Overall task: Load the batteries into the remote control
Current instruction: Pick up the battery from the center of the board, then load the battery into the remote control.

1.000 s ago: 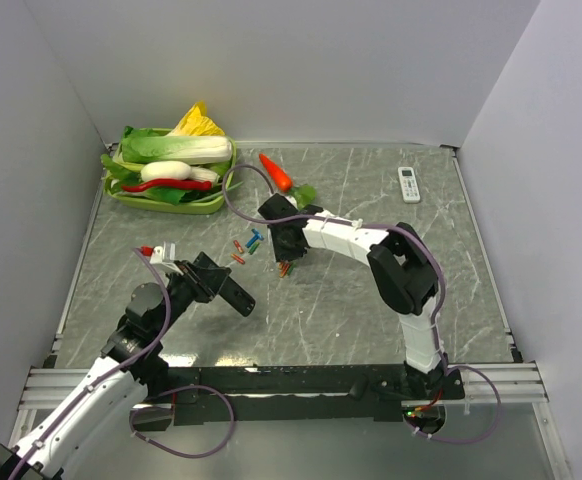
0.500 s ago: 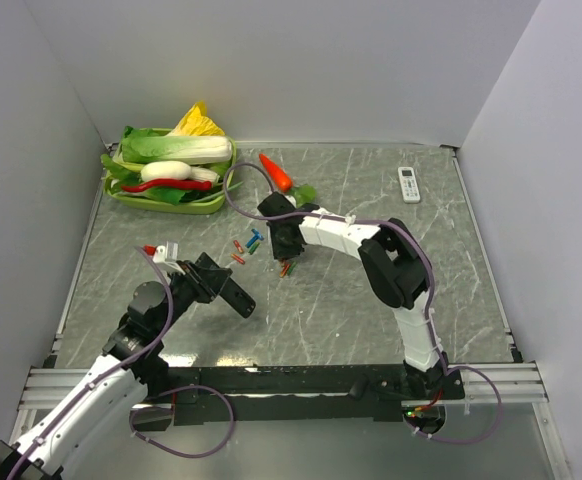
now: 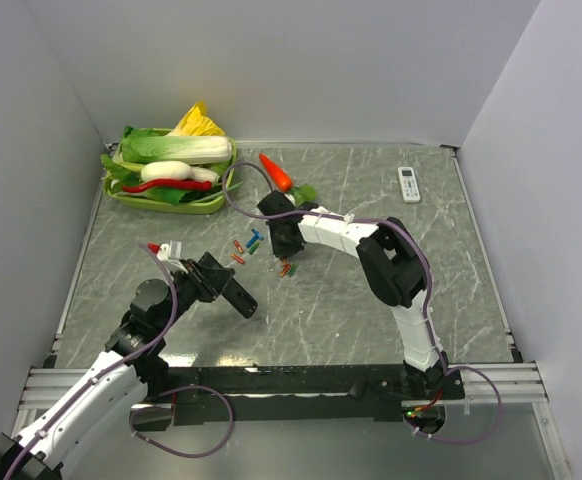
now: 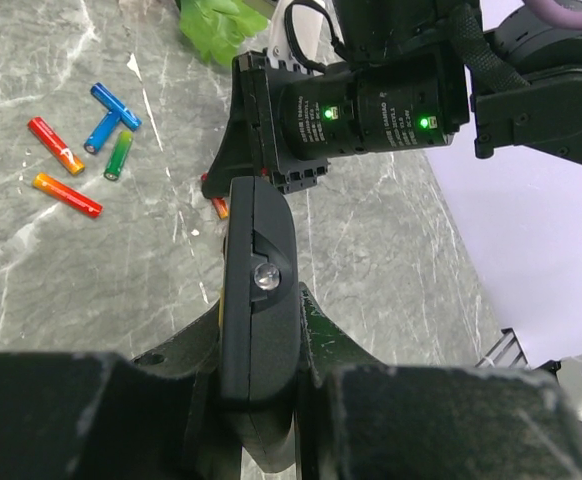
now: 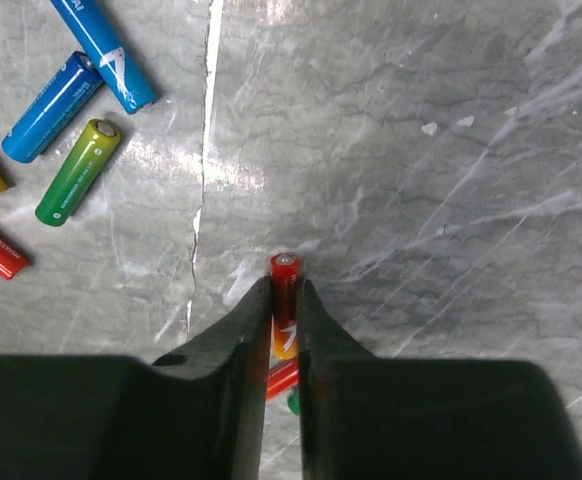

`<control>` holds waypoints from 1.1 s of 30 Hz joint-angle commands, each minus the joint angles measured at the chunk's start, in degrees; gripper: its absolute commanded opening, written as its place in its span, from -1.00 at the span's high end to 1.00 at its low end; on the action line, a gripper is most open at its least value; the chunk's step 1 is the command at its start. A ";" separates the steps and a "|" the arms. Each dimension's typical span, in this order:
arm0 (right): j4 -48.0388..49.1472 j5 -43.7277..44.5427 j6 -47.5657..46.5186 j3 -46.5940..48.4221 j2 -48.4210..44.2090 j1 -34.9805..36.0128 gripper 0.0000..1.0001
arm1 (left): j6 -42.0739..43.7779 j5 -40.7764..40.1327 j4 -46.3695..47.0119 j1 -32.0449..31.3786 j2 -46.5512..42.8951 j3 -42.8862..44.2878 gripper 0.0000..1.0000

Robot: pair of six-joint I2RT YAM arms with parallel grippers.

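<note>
Bright, even overhead light; soft shadows
White glare streaks the table beside the batteries; wrist views sharp on the stone, dark and blurred on the near fingers

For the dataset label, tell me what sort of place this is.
Probably a robot test cell, not a home: plain white walls box in a grey marble-patterned tabletop, two white-and-black robot arms are bolted at its near edge, and a green tray of vegetables looks staged.
</note>
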 commanded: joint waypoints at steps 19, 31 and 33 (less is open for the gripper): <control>31.29 -6.37 -15.54 -29.56 -45.64 -0.55 1.00 | -5.91 13.12 37.55 1.02 23.04 6.45 0.96; 40.96 -16.75 -23.72 -38.44 -61.22 3.58 1.00 | -10.48 22.79 51.18 2.08 38.36 18.32 0.96; 41.58 -17.90 -23.98 -38.88 -61.57 4.19 1.00 | -11.79 23.50 52.15 2.08 40.20 19.55 0.96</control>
